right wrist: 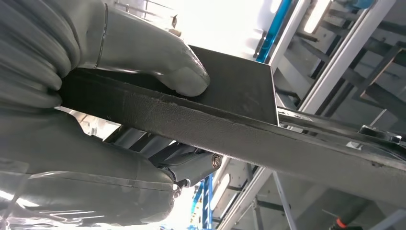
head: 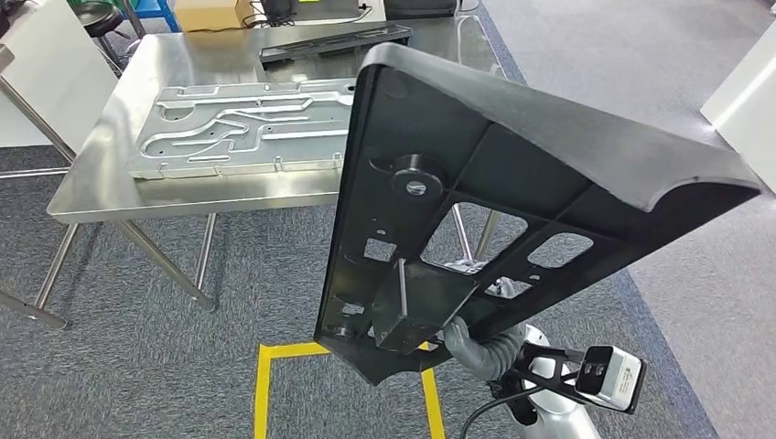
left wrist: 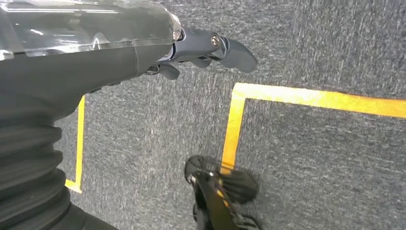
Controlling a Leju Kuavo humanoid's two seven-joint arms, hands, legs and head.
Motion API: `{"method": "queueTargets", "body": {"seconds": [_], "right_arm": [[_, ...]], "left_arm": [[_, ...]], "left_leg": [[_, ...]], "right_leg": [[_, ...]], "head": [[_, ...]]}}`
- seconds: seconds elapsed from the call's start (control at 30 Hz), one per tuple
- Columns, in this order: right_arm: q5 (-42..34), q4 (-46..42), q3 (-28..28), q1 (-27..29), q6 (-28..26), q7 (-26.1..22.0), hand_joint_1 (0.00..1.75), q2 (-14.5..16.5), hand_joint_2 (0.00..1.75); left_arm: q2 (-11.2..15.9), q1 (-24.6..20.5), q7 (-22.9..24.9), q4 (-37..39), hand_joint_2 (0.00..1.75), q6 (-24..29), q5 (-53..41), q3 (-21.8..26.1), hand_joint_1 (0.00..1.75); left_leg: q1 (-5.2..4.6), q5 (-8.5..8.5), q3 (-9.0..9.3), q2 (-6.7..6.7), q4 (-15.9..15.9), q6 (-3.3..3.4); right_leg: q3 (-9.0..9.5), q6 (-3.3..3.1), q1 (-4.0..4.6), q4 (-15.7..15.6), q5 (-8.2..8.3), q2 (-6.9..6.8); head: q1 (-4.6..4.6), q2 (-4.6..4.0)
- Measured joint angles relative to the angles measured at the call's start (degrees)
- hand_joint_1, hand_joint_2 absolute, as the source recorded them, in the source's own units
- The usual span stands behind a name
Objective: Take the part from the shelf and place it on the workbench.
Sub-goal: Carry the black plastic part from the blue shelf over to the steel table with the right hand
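Head view, carry stage. My right hand [head: 462, 337] is clamped on the lower edge of the black part [head: 512, 192], thumb [right wrist: 177, 67] pressed on one face and fingers [right wrist: 191, 165] curled under the other. The part rises from that hand toward 12 to 1 o'clock, its long axis tilted from about 7 o'clock at the grasp to 2 o'clock at the flared far end, and it is held clear of any surface. The steel tabletop [head: 229, 197] lies beyond at 11 o'clock, well apart from the part's lower edge, and carries a stamped silver plate [head: 242, 128]. I judge the coming move turns on this: the part must travel forward and leftward to reach bare steel. My left hand [left wrist: 206, 52] hangs over the carpet [left wrist: 311, 167], holding nothing, its fingers only loosely apart.
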Motion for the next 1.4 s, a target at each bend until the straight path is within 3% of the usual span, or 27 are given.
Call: {"method": "queueTargets", "body": {"seconds": [0.03,0.13,0.2,0.3,0.33,0.4,0.47,0.5,0.53,0.57,0.63,0.7,0.8,0.87,0.97,1.0,1.03,1.07,1.13,1.2,1.33,1.4], "right_arm": [[-0.01,0.00,-0.11,0.04,-0.03,0.00,1.69,0.03,1.75],[-0.08,0.00,-0.39,0.07,-0.28,0.01,1.69,0.09,1.75],[-0.16,-0.13,-0.49,0.14,-0.45,0.02,1.69,0.17,1.75],[-0.20,-0.71,-0.64,0.35,-0.44,0.00,1.69,0.26,1.75],[-0.22,-0.94,-0.74,0.35,-0.37,-0.01,1.69,0.28,1.75],[-0.40,-1.25,-0.97,0.32,-0.11,-0.01,1.69,0.30,1.75],[-0.99,-1.27,-1.25,0.34,0.14,-0.01,1.69,0.29,1.75],[-1.43,-1.25,-1.41,0.33,0.21,0.00,1.69,0.29,1.75],[-1.93,-1.25,-1.57,0.27,0.27,0.00,1.69,0.28,1.75],[-2.39,-1.25,-1.72,0.17,0.32,0.00,1.69,0.28,1.75],[-2.99,-1.26,-1.92,-0.06,0.32,-0.01,1.69,0.27,1.75],[-2.96,-1.38,-1.99,-0.25,0.19,-0.01,1.69,0.26,1.75],[-2.09,-1.95,-2.02,-0.23,0.03,-0.01,1.69,0.29,1.75],[-1.60,-2.24,-2.01,-0.29,0.01,-0.01,1.69,0.34,1.75],[-1.32,-2.38,-2.01,-0.39,0.01,-0.01,1.69,0.47,1.75],[-1.29,-2.38,-2.01,-0.36,0.01,0.00,1.69,0.50,1.75],[-1.28,-2.38,-2.00,-0.34,0.01,0.00,1.69,0.50,1.75],[-1.28,-2.38,-2.00,-0.35,0.01,0.00,1.69,0.50,1.75],[-1.28,-2.38,-2.01,-0.38,0.01,0.00,1.69,0.50,1.75],[-1.31,-2.36,-2.01,-0.47,0.01,0.02,1.69,0.50,1.75],[-1.37,-2.37,-2.00,-0.69,0.09,0.03,1.69,0.53,1.75],[-1.38,-2.38,-2.00,-0.90,0.11,0.01,1.69,0.54,1.75]], "left_arm": [[0.04,0.07,0.01,0.00,1.75,-0.02,-0.06,0.00,0.00],[0.14,0.16,-0.03,0.00,1.75,-0.13,-0.36,0.00,0.00],[0.21,0.17,-0.06,-0.01,1.75,-0.19,-0.48,-0.01,0.00],[0.30,0.15,-0.16,-0.02,1.75,-0.20,-0.52,0.00,0.00],[0.31,0.10,-0.22,-0.02,1.75,-0.20,-0.53,0.00,0.00],[0.32,-0.01,-0.32,-0.02,1.75,-0.21,-0.54,-0.01,0.00],[0.37,-0.02,-0.31,-0.02,1.75,-0.25,-0.56,-0.01,0.00],[0.42,-0.01,-0.30,-0.02,1.75,-0.30,-0.57,0.00,0.00],[0.46,-0.01,-0.25,-0.02,1.75,-0.36,-0.60,0.00,0.00],[0.51,-0.03,-0.19,-0.02,1.75,-0.42,-0.62,0.00,0.00],[0.51,-0.09,0.00,-0.01,1.75,-0.52,-0.67,-0.01,0.00],[0.50,-0.16,0.16,0.01,1.75,-0.56,-0.69,-0.01,0.00],[0.61,-0.19,0.22,-0.02,1.75,-0.56,-0.66,0.00,0.00],[0.64,-0.32,0.19,-0.04,1.75,-0.55,-0.64,-0.01,0.00],[0.73,-0.42,0.17,-0.04,1.75,-0.55,-0.61,-0.02,0.00],[0.78,-0.33,0.16,-0.04,1.75,-0.56,-0.61,-0.02,0.00],[0.80,-0.23,0.13,-0.04,1.75,-0.58,-0.61,-0.02,0.00],[0.82,-0.14,0.07,-0.04,1.75,-0.61,-0.61,-0.02,0.00],[0.85,-0.04,-0.15,-0.04,1.75,-0.68,-0.60,-0.02,0.00],[0.88,-0.02,-0.34,-0.04,1.75,-0.73,-0.59,-0.02,0.00],[0.93,0.09,-0.40,-0.04,1.75,-0.73,-0.48,0.00,0.00],[0.92,-0.05,-0.43,-0.04,1.75,-0.69,-0.45,0.00,0.00]], "left_leg": [[0.14,1.08,-0.40,0.01,-0.98,-0.08],[0.33,8.67,2.15,0.16,-11.48,-0.03],[0.03,10.77,3.12,0.29,-14.72,0.65],[-0.05,10.63,3.86,0.19,-14.95,2.10],[0.01,10.49,4.31,0.16,-15.16,2.47],[-0.02,10.06,5.12,0.15,-15.50,3.07],[-0.21,9.39,5.71,0.20,-15.54,3.42],[-0.34,9.00,6.10,0.23,-15.53,3.50],[-0.49,8.59,6.61,0.26,-15.53,3.55],[-0.67,8.12,7.27,0.31,-15.55,3.56],[-0.97,7.12,8.62,0.54,-15.63,3.45],[-1.06,6.38,9.35,0.83,-15.91,2.96],[-1.12,6.25,10.11,1.08,-15.39,1.82],[-1.04,5.53,9.12,0.89,-12.00,1.26],[-0.40,1.51,2.79,0.67,-2.11,0.39],[-0.15,0.43,0.93,0.67,-0.21,0.07],[0.08,0.39,-0.09,0.68,-0.12,-0.25],[0.31,1.78,-0.08,0.69,-2.05,-0.52],[0.71,7.44,1.74,0.73,-9.39,-0.81],[0.65,10.62,3.02,0.79,-14.37,-0.38],[0.53,10.74,3.91,0.58,-15.33,1.52],[0.57,10.40,4.77,0.49,-15.55,2.18]], "right_leg": [[0.60,0.15,-0.07,0.01,-0.47,0.08],[2.73,0.91,-0.26,0.03,-2.11,0.14],[3.52,1.72,-0.23,0.11,-2.91,0.16],[3.58,2.82,-0.19,1.45,-2.95,0.12],[2.80,3.04,-0.26,3.06,-3.12,0.08],[-0.76,3.35,-0.42,9.04,-5.10,0.02],[-5.73,3.51,-0.44,15.72,-8.18,0.01],[-7.49,3.49,-0.43,17.29,-8.73,0.00],[-8.26,3.31,-0.39,16.89,-7.96,-0.02],[-7.97,3.00,-0.25,14.43,-5.86,-0.08],[-5.84,1.78,0.41,6.78,-0.14,-0.88],[-4.54,0.80,1.12,2.06,2.34,-1.54],[-3.50,0.19,1.00,0.68,2.36,-1.04],[-2.05,-0.22,0.48,-0.01,2.20,-0.84],[-0.88,-0.34,0.22,-0.28,1.39,-0.60],[-0.54,-0.20,0.13,-0.27,1.03,-0.41],[-0.10,-0.02,0.02,-0.25,0.62,-0.25],[0.44,0.22,-0.11,-0.21,0.17,-0.11],[1.63,0.79,-0.31,-0.03,-0.87,-0.01],[2.17,1.57,-0.32,0.15,-1.78,0.08],[2.36,3.00,-0.33,1.58,-2.45,0.10],[0.14,3.38,-0.48,5.97,-4.29,0.03]], "head": [[0.00,0.00],[0.01,0.00],[0.01,0.00],[0.02,0.00],[0.02,0.00],[0.02,0.00],[0.02,0.00],[0.02,0.00],[0.02,0.00],[0.02,0.00],[-0.01,0.00],[0.01,0.00],[0.02,0.00],[0.01,0.00],[0.00,0.00],[0.00,0.00],[0.00,0.00],[0.00,0.00],[0.00,0.00],[0.00,0.00],[0.00,0.00],[0.00,0.00]]}}
